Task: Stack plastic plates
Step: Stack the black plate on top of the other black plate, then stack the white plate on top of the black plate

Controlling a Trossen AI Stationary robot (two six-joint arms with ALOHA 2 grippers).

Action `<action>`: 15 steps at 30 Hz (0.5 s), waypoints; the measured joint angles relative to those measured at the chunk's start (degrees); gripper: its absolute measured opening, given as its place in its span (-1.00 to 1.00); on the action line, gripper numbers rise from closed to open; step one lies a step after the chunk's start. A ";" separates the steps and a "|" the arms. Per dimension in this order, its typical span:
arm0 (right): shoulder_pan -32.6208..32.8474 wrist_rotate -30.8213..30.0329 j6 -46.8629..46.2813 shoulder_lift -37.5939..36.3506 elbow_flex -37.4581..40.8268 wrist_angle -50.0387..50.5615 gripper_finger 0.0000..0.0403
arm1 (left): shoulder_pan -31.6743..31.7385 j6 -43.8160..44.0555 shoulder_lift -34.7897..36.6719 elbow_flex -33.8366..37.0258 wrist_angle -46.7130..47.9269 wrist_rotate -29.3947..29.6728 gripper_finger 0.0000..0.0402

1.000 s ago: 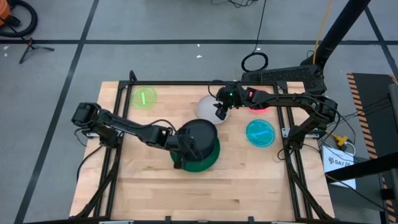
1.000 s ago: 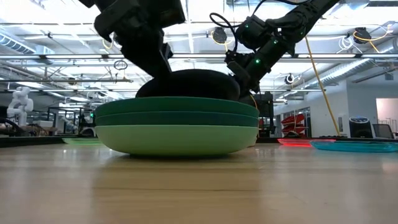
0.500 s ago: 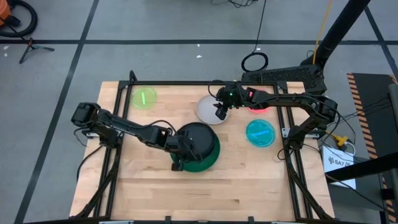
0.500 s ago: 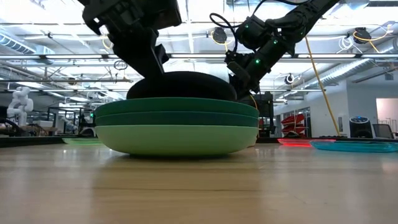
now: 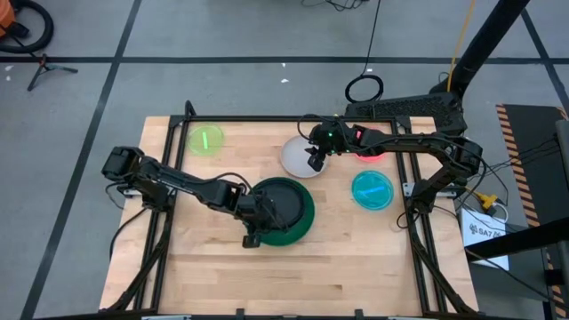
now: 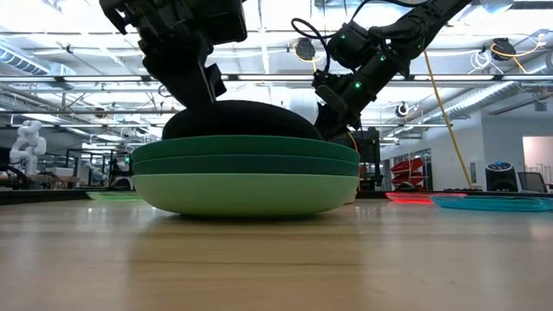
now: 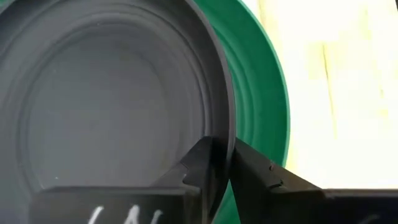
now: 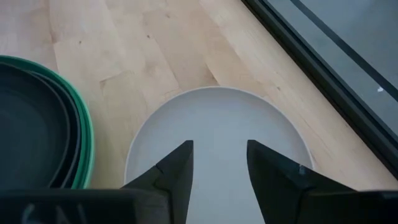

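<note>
A stack of three large plates (image 5: 305, 222) (image 6: 246, 173), two dark green on one mint, stands at mid-table. A black medium plate (image 5: 283, 204) (image 6: 242, 121) lies on top of it. My left gripper (image 5: 252, 228) (image 7: 217, 152) is at the stack's near-left side, shut on that plate. My right gripper (image 5: 313, 161) (image 8: 219, 165) hangs open over the white plate (image 5: 296, 155) (image 8: 217, 134) without touching it. The lime plate (image 5: 206, 140), red plate (image 5: 372, 148) and cyan plate (image 5: 372, 189) lie flat on the table. A dark grey plate does not show. My left gripper pinches the black plate's rim (image 7: 219, 134) on its near-left side. One finger (image 7: 198, 167) is inside the plate and the other finger (image 7: 258, 174) outside it. The fingers come slanting down from the table's left. The plate's far part lies in the top green plate (image 7: 267, 93).
A black frame rail (image 8: 323, 74) runs along the table's far edge just beyond the white plate. Bare wood lies along the near edge (image 5: 293, 276) and between the lime plate and the stack. The cyan plate sits to the right of the stack.
My left gripper has moved down and a little toward the table's left, keeping its hold. The black plate has come down with it and shifted left. It now sits lower and more centred, with green rim showing around it.
</note>
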State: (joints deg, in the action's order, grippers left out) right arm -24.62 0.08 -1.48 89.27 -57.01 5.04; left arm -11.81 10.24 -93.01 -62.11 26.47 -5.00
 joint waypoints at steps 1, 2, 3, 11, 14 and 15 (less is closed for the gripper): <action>0.00 0.00 -0.02 0.00 0.00 0.00 -0.30 | 0.00 0.42 0.00 0.00 0.04 -0.12 -0.69; 0.00 0.02 0.00 0.00 0.00 0.00 -0.30 | 0.00 0.76 0.00 0.01 0.12 -0.19 -0.64; 0.00 0.02 -0.02 0.00 0.00 0.00 -0.30 | 0.00 0.87 0.00 0.02 0.18 -0.25 -0.59; 0.00 0.02 0.00 0.00 0.00 0.03 -0.30 | 0.76 -0.82 0.00 0.02 0.64 -0.19 -0.01; 0.02 0.02 -1.81 0.00 0.00 0.78 -0.30 | 1.70 -3.03 0.58 0.02 2.67 0.05 0.09; 0.02 0.02 -2.71 0.00 0.00 1.41 -0.30 | 1.84 -4.19 0.99 0.02 3.63 0.44 0.10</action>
State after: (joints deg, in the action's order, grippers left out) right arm -24.60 0.10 -4.18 89.27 -57.01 6.45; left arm -9.98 6.05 -92.02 -62.08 30.10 -4.56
